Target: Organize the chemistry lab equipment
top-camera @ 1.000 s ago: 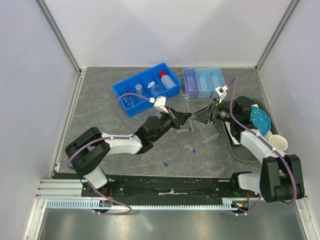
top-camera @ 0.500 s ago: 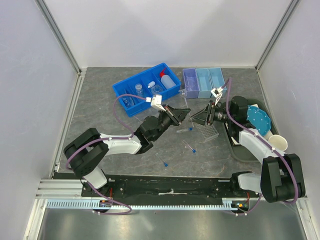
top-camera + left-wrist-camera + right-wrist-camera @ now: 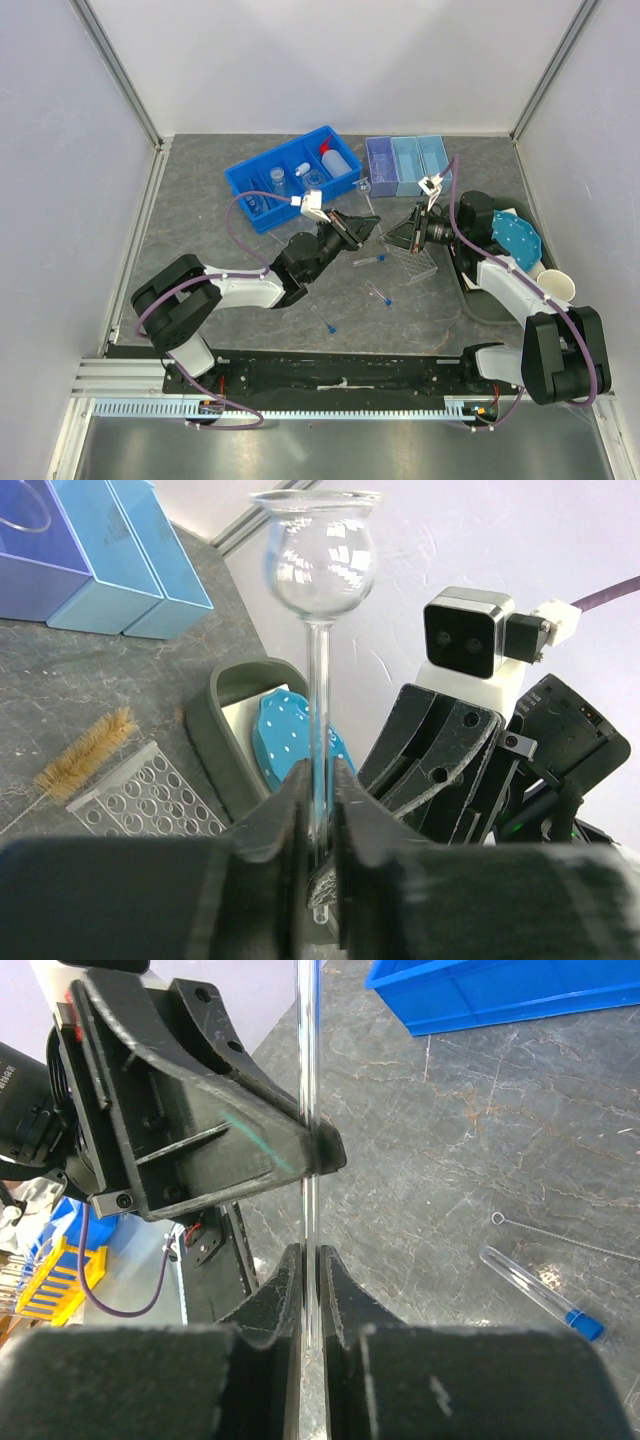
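A clear glass funnel with a round bulb (image 3: 318,560) and a long thin stem (image 3: 309,1080) hangs above the table's middle (image 3: 365,186). My left gripper (image 3: 320,780) is shut on the lower stem, its fingers pressed close on either side. My right gripper (image 3: 310,1260) faces it from the right (image 3: 392,238) and is shut on the same stem, just below the left fingertips. Loose blue-capped test tubes (image 3: 369,259) (image 3: 378,293) (image 3: 324,320) lie on the table. The clear tube rack (image 3: 418,262) lies flat under the right gripper.
A blue bin (image 3: 252,178) at the back holds small flasks and the red-capped squeeze bottle (image 3: 335,160). Three purple and blue boxes (image 3: 405,165) stand to its right. A dark tray (image 3: 480,300) carries a teal dotted plate (image 3: 520,238) and a cup (image 3: 558,288). A tan brush (image 3: 85,755) lies by the rack.
The right gripper has closed from open onto the funnel's stem. Both grippers stayed nearly in place with the funnel. The left jaws have eased a little.
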